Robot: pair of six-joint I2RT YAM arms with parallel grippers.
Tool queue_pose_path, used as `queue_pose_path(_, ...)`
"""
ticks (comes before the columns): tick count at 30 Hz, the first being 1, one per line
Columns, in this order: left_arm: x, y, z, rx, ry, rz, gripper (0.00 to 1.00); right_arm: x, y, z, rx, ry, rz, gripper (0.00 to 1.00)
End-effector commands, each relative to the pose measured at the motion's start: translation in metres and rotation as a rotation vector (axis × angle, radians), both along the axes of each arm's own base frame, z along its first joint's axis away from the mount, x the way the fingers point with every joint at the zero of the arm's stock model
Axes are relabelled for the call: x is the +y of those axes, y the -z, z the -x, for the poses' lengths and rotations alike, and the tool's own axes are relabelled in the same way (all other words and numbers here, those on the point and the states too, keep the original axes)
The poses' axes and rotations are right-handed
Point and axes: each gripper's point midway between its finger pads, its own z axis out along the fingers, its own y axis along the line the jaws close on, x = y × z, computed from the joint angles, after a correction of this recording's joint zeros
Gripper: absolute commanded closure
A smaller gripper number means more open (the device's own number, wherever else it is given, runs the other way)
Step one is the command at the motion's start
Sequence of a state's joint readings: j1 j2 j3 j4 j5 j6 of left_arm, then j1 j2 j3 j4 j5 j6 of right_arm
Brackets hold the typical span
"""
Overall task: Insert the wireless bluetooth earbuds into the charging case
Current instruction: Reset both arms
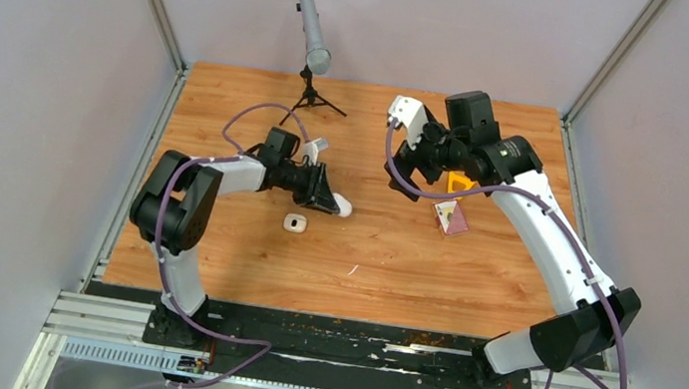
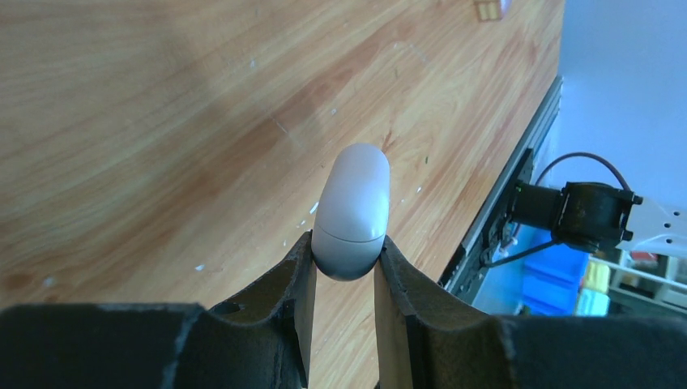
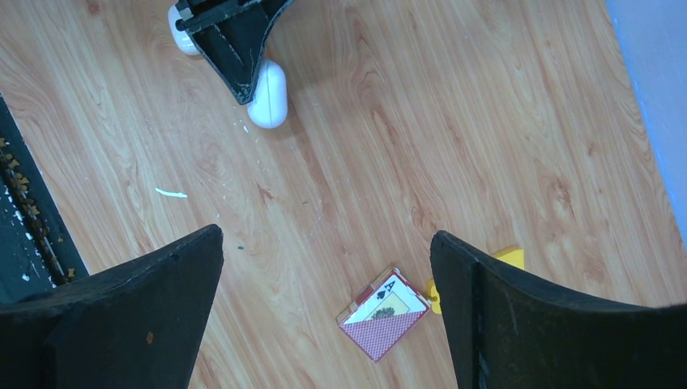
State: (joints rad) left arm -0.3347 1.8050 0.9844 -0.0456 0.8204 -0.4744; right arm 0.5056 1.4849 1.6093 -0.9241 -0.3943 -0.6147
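Note:
My left gripper is shut on a closed white oval charging case, holding it low over the wooden table. In the left wrist view the case sticks out from between the fingertips. A second small white case lies on the table just in front of it, with dark spots on top. A tiny white sliver lies nearer the front edge; it is too small to tell whether it is an earbud. My right gripper is open and empty, raised above mid-table; its view shows the held case and the sliver.
A deck of playing cards and a yellow piece lie under the right arm, and both show in the right wrist view, cards. A telescope on a small tripod stands at the back. A black rail runs along the front edge.

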Motion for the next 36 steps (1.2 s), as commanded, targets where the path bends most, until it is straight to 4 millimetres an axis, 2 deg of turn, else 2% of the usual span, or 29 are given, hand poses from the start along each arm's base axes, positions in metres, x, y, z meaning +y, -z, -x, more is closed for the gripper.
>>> queue_pose_path(1, -0.016, 0.003, 0.013, 0.1, 0.066, -0.025, 0.8, -0.012, -0.02, -0.001, -0.065, 0.032, -0.034, 0.01)
queue_pose_path(5, -0.02, 0.009, 0.013, 0.119, 0.082, -0.06, 0.65, -0.018, -0.016, -0.001, -0.058, 0.044, -0.029, 0.01)
queue_pose_path(10, -0.012, 0.005, 0.007, 0.08, 0.06, -0.126, 0.44, -0.02, -0.013, -0.006, -0.035, 0.055, -0.034, 0.0)
queue_pose_path(15, 0.001, -0.013, 0.003, -0.032, 0.076, -0.198, 0.38, -0.024, -0.012, -0.019, -0.012, 0.096, -0.068, 0.0)
queue_pose_path(18, 0.021, -0.025, 0.0, -0.131, 0.064, -0.288, 0.36, -0.035, -0.016, -0.038, -0.008, 0.195, -0.131, 0.0)
queue_pose_path(22, 0.063, -0.051, -0.014, -0.257, -0.013, -0.38, 0.36, -0.061, -0.008, -0.068, 0.004, 0.381, -0.15, 0.0)
queue_pose_path(24, 0.088, -0.068, -0.023, -0.318, -0.09, -0.414, 0.33, -0.081, -0.007, -0.088, -0.033, 0.556, -0.152, 0.0)
queue_pose_path(26, 0.114, -0.087, -0.033, -0.378, -0.192, -0.429, 0.25, -0.098, -0.008, -0.1, -0.07, 0.693, -0.147, 0.0)
queue_pose_path(27, 0.127, -0.098, -0.037, -0.412, -0.248, -0.43, 0.08, -0.106, -0.01, -0.105, -0.096, 0.746, -0.147, 0.0)
queue_pose_path(28, 0.138, -0.112, -0.042, -0.468, -0.304, -0.429, 0.01, -0.114, -0.014, -0.108, -0.126, 0.796, -0.144, 0.0)
queue_pose_path(30, 0.16, -0.146, -0.046, -0.59, -0.402, -0.453, 0.0, -0.125, -0.023, -0.111, -0.175, 0.858, -0.146, 0.0)
queue_pose_path(32, 0.172, -0.185, -0.05, -0.728, -0.454, -0.482, 0.0, -0.131, -0.036, -0.112, -0.213, 0.89, -0.157, 0.0)
queue_pose_path(35, 0.182, -0.244, -0.052, -0.889, -0.517, -0.499, 0.0, -0.134, -0.07, -0.116, -0.287, 0.899, -0.198, 0.0)
queue_pose_path(36, 0.184, -0.257, -0.052, -0.922, -0.521, -0.509, 0.0, -0.134, -0.083, -0.118, -0.313, 0.901, -0.215, 0.0)
